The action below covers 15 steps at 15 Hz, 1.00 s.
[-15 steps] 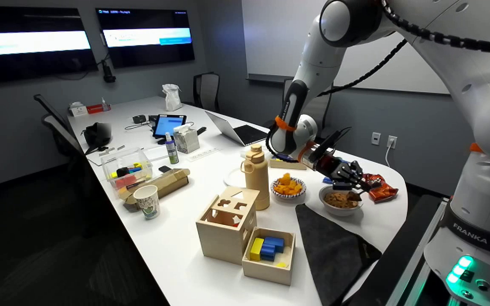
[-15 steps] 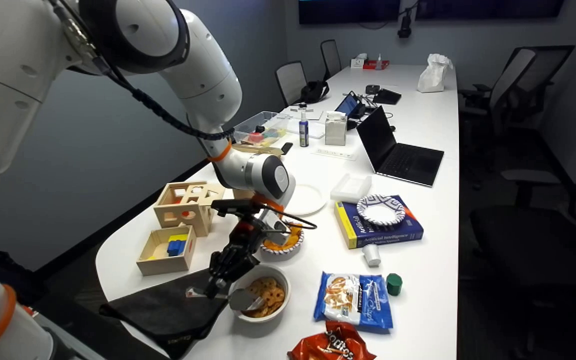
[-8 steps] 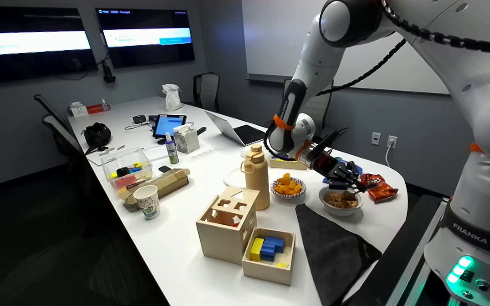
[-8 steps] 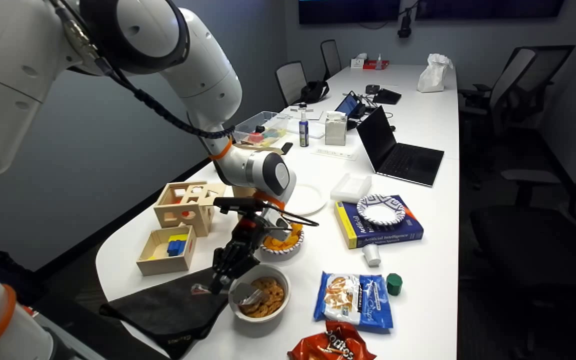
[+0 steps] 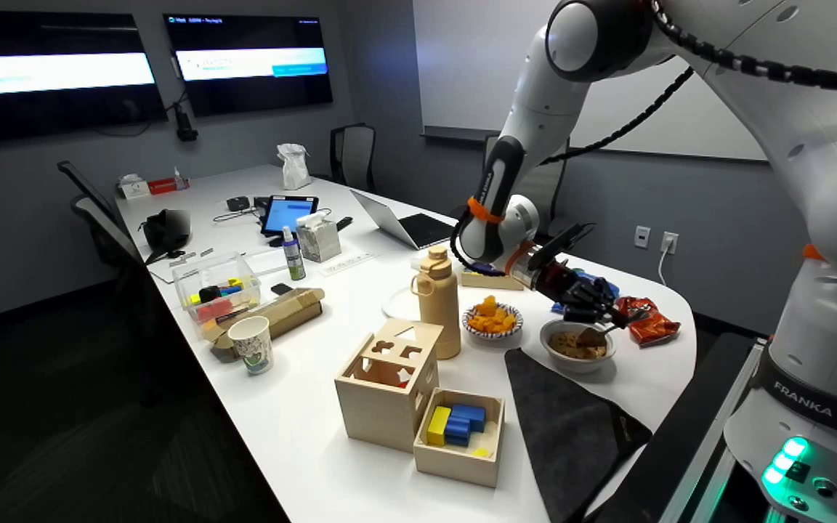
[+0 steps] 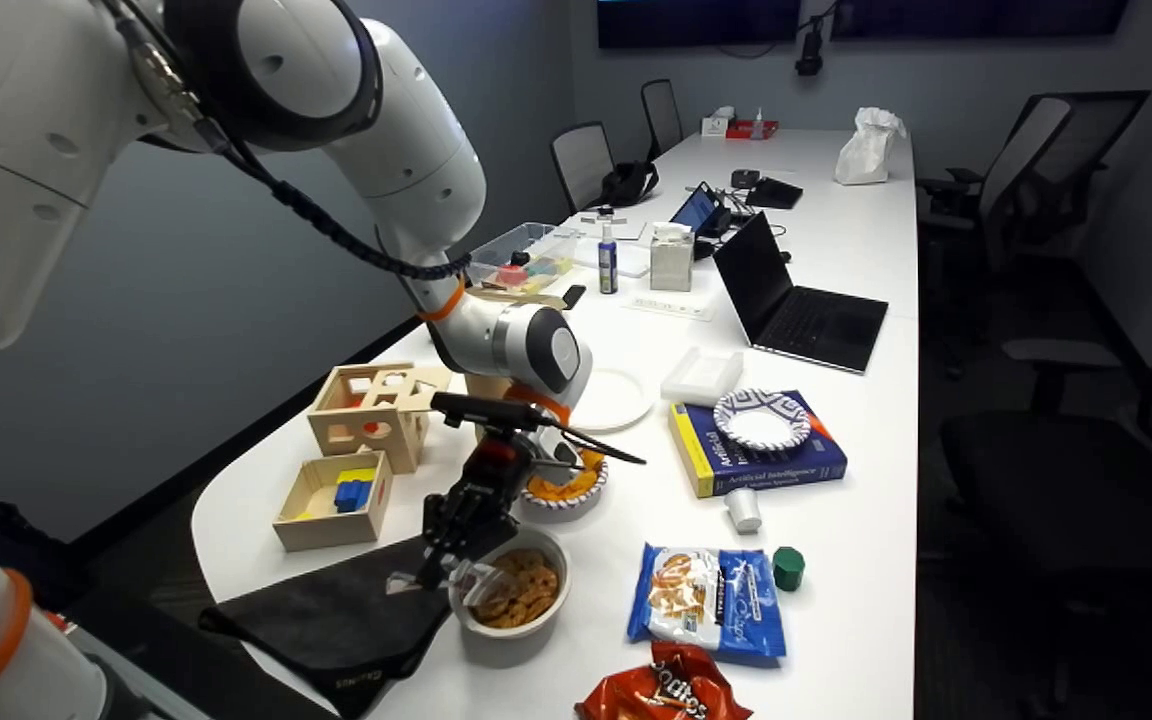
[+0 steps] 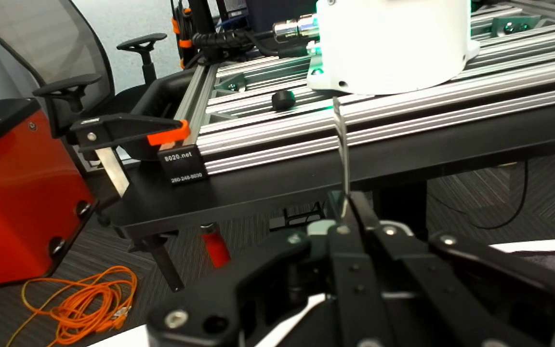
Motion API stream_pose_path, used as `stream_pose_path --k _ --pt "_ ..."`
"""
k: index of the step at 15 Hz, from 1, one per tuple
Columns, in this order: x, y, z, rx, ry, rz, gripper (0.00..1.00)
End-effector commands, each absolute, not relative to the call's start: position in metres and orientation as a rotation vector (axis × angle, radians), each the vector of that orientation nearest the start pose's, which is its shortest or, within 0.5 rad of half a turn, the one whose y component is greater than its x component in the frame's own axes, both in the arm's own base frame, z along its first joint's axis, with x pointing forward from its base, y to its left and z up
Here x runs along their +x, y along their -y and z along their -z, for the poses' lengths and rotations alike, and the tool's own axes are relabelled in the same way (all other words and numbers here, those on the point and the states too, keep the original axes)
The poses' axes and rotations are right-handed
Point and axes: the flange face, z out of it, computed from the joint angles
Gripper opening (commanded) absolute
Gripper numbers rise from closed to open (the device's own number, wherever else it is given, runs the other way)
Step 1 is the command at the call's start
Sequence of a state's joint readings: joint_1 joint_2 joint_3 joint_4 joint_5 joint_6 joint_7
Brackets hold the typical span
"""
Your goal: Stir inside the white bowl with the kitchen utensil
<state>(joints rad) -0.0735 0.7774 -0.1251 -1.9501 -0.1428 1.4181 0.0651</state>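
Observation:
The white bowl [image 5: 580, 365] stands on the table with orange-brown food pieces [image 6: 528, 592] inside; it shows in both exterior views. My gripper [image 7: 350, 196] is shut on the thin metal handle of the kitchen utensil [image 7: 342, 144], which sticks up past the fingertips in the wrist view. In an exterior view the broad head of the utensil [image 5: 591, 338] dips into the bowl at a slant, at the food. Its clear-looking head also shows in an exterior view over the bowl's near-gripper side. My fingertips hover just above the rim. The wrist view does not show the bowl.
A patterned bowl [image 5: 492, 335] of orange-yellow pieces stands close beside the forearm. A red chip bag [image 6: 664, 690] and a blue packet [image 6: 706, 602] lie nearby. A dark cloth [image 5: 571, 421], wooden boxes [image 5: 382, 407] and a tan bottle [image 5: 439, 305] stand or lie around.
The white bowl has shifted slightly left in both exterior views. The utensil's head has swung within it and now tilts differently, while my gripper has moved only a little and stays shut.

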Motion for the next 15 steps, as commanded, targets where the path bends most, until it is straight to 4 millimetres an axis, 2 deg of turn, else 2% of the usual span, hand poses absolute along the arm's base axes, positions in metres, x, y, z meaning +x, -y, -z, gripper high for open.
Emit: stream_pose_path --k 1,6,10,15 --pt "0.413 0.114 -0.075 -2.5 -0.305 -2.075 0.01" --pt "0.414 0.118 -0.07 -2.491 -0.481 -2.104 0.01" --pt "0.424 0.117 -0.065 -2.568 -0.414 -2.014 0.01" --pt "0.431 0.114 -0.069 -2.672 -0.344 -1.884 0.01"
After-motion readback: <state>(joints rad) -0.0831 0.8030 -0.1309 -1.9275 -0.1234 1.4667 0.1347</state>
